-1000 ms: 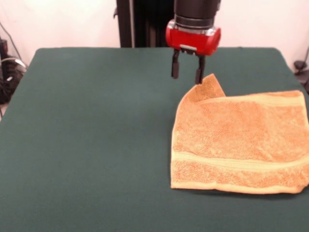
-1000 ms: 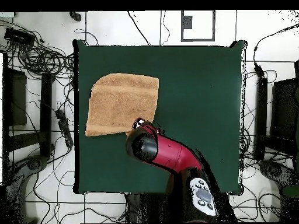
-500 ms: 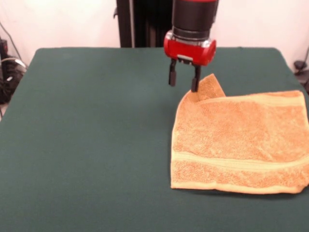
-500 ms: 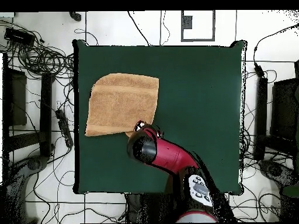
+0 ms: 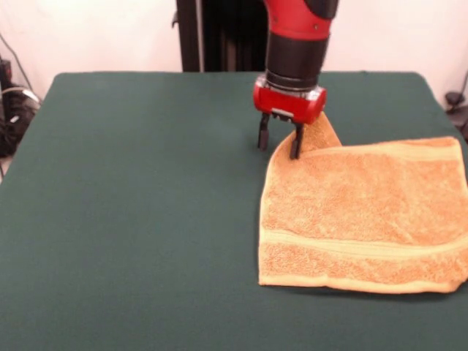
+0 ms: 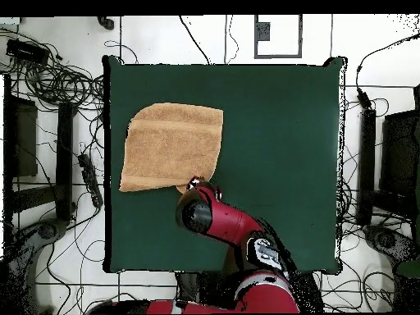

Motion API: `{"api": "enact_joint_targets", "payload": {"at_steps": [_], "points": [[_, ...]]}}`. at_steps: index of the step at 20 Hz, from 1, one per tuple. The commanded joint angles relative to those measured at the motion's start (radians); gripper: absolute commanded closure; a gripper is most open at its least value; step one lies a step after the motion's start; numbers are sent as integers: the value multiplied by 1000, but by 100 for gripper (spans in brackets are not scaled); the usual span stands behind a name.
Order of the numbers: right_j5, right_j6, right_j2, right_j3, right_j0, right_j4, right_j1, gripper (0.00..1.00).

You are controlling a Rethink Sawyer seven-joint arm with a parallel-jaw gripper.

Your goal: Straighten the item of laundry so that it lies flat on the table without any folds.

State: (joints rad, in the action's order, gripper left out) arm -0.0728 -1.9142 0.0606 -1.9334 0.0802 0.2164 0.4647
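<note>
Front view, left to right: the dark green table [image 5: 131, 205] lies bare across its left half, with a loose bundle of cables [image 5: 13, 110] off its 9 o'clock edge. Right of centre, the red and black arm [image 5: 298, 36] drops in from 12 o'clock, and its gripper [image 5: 279, 143] hangs low at the far-left corner of the orange-tan towel [image 5: 365, 219]. The two dark fingers [image 5: 295, 142] stand apart, unclenched: one sits over bare table just beside the towel's edge, the other is at the cloth where a folded-over flap [image 5: 323, 131] rises to a point behind it. Whether that finger presses the cloth cannot be told. Nothing is gripped between the fingers. The towel fills the table's right side, from about 3 o'clock down towards 5 o'clock, its right end running out to the edge of the picture. A pale woven band [image 5: 365, 248] crosses it near the front edge and another lies along the far edge.

Overhead, left to right: the towel [image 6: 171, 146] lies in the table's [image 6: 279, 148] upper left, at about 10 o'clock, and the arm [image 6: 215, 220] reaches up from 6 o'clock to the towel's lower right corner, hiding the gripper.
</note>
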Motion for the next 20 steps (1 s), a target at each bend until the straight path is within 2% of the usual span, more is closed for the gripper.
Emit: {"api": "enact_joint_targets", "payload": {"at_steps": [1, 4, 5, 15, 20], "points": [[-56, -240, -132, -43, -67, 21, -83, 0], [-67, -243, -140, -43, -64, 20, -88, 0], [-65, -241, -135, -43, -69, 27, -87, 100], [-74, -227, -100, -21, -95, 38, -94, 100], [-50, -200, -100, -1, -69, 25, -89, 100]]}}
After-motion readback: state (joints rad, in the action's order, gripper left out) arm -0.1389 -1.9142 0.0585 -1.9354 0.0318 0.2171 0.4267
